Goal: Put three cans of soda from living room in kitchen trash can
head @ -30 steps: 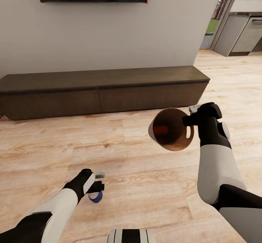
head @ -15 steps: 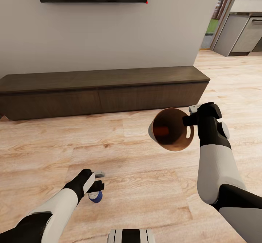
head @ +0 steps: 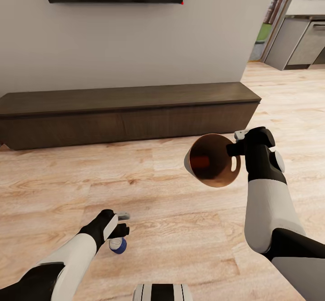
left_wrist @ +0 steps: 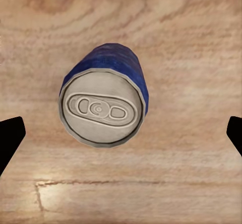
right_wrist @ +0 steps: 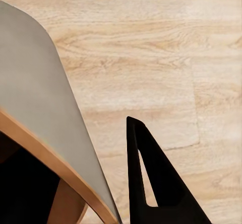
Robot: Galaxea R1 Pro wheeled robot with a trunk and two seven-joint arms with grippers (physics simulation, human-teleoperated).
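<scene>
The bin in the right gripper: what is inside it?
The bin shows an orange-brown inside with a darker reddish patch low down, maybe a can; too dim to tell. The right gripper covers part of its rim.

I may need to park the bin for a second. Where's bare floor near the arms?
Bare wood floor lies between the long dark bench and both arms, and again rightward toward the kitchen doorway. It is tight only under the left gripper, where the blue can stands, and around the bin at the right gripper.

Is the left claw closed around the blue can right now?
No, in the left wrist view the blue can stands on the wood floor with both fingertips wide apart, clear of it.
</scene>
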